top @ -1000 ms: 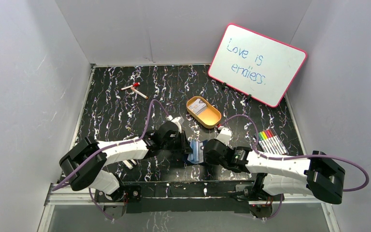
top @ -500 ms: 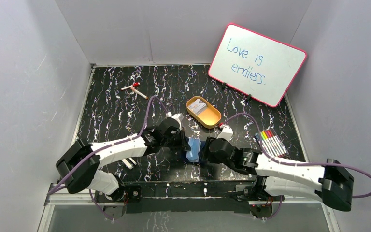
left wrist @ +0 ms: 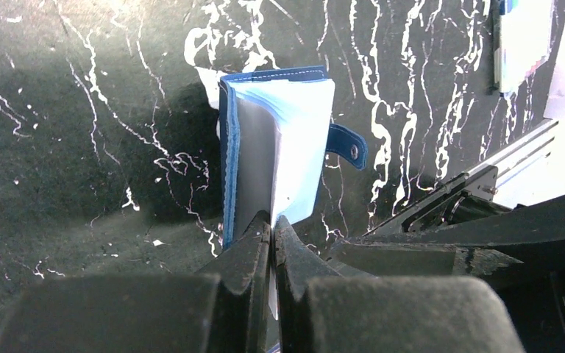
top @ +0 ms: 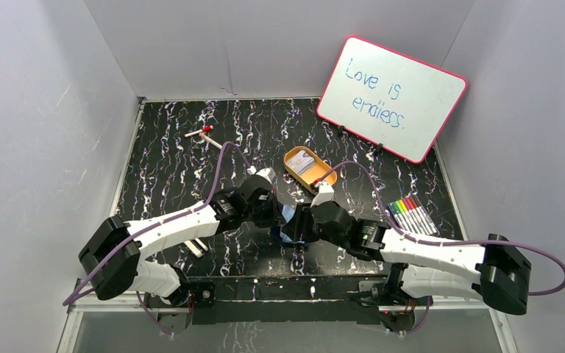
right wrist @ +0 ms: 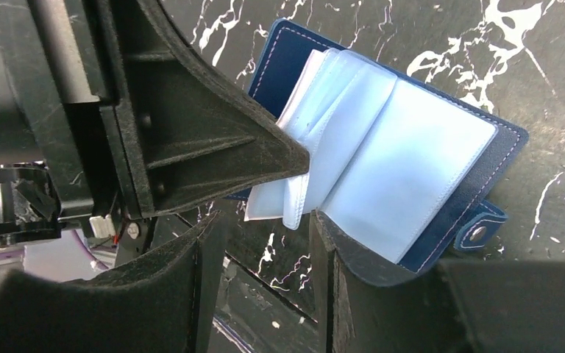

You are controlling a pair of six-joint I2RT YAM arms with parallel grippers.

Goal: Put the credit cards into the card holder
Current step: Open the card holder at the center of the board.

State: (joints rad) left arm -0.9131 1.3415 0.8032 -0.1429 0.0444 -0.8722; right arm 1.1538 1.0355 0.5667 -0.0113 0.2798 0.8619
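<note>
Left claw [left wrist: 272,229] clenched on pale pocket of card holder [left wrist: 279,140], right claw [right wrist: 265,272] released alongside, arms hiding most of it overhead, oval tin [top: 310,170] at one o'clock.

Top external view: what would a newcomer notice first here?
The pink-framed whiteboard reading "Love is endless." leans at the far right. In the middle is the open blue card holder: the left end effector pinches a pale pocket of it, and the right end effector stands open beside it.
</note>
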